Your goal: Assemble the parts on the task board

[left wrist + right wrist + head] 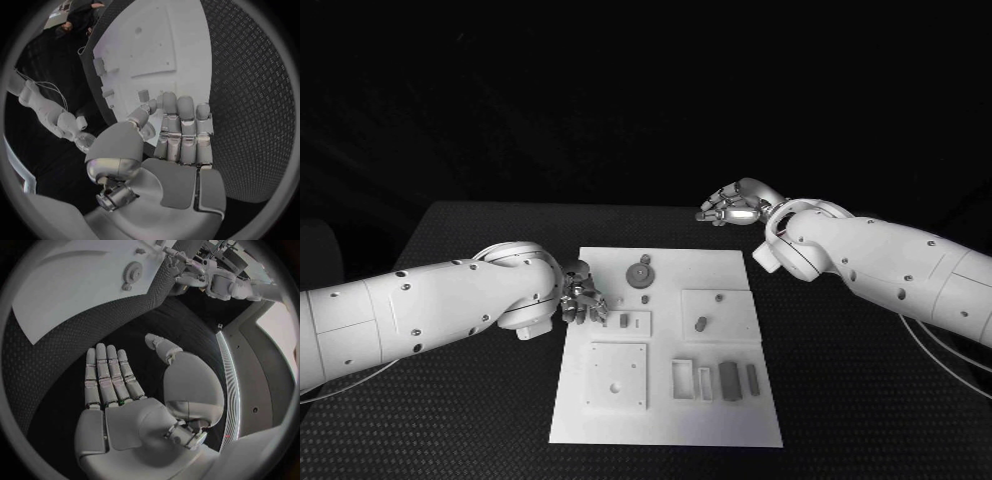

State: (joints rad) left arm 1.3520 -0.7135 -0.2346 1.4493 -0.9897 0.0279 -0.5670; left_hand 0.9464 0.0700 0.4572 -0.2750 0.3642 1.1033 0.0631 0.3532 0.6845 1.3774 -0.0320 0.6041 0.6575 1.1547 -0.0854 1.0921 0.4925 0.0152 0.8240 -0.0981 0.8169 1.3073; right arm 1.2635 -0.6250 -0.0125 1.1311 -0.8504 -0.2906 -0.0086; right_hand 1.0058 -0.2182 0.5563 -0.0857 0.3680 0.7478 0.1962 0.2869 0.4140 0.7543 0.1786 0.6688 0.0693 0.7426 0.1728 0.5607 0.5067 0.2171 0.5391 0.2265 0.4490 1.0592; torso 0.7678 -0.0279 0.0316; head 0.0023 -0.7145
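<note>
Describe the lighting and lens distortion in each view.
Head view: the task board is bright against the dark table, with blackness beyond it. Left wrist view: fisheye bends the board's straight edges; the left hand is evenly lit. Right wrist view: the right hand is sharp over black table, the board curved, a bright strip glowing beside it.

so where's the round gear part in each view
head view: the round gear part sits near the far end of the task board.
left wrist view: I cannot make it out.
right wrist view: it lies on the board beyond the right hand.
shared landmark: the white board.
</note>
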